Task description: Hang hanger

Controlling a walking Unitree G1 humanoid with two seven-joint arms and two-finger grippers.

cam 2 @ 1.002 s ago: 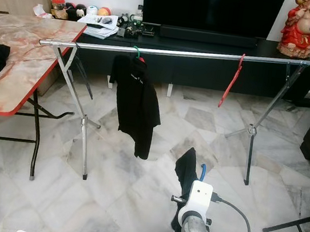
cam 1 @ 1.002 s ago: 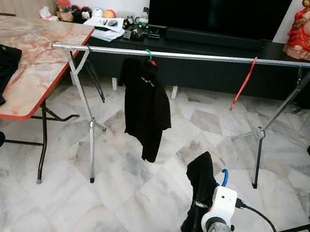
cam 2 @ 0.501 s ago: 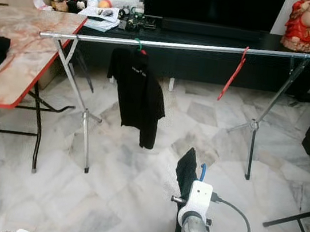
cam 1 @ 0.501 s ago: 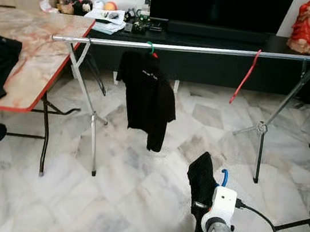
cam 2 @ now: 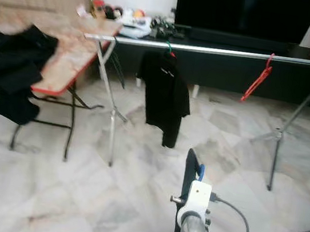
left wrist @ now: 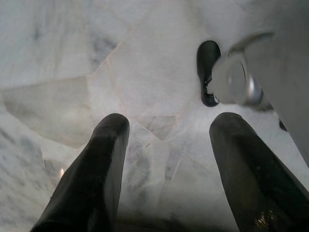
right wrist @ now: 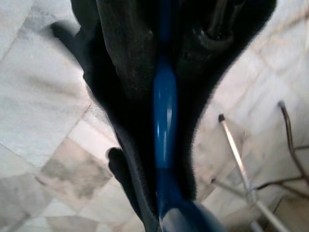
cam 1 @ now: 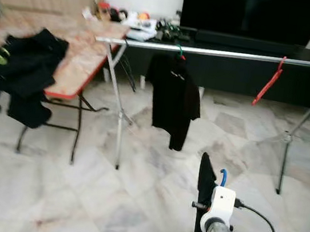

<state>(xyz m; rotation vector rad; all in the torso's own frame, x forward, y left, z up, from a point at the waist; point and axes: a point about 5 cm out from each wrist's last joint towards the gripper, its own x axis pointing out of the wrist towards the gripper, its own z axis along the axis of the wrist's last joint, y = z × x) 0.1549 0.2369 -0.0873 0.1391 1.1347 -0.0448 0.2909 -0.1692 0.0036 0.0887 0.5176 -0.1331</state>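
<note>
open floor (cam 1: 131,205) leads to the rail (cam 1: 227,54); a black shirt (cam 1: 175,98) and red hanger (cam 1: 268,86) occupy it, seemingly bare between; table (cam 1: 76,59) crowds its left end.

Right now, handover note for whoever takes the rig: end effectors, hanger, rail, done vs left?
Right end effector: shut on the blue hanger carrying a black garment, held low, short of the rail.
Left end effector: open, idle over the floor.
Rail: one black shirt already hung, red hanger bare further right.
Table: more black clothes.
Left: lift the blue hanger, hook it on the rail.
</note>
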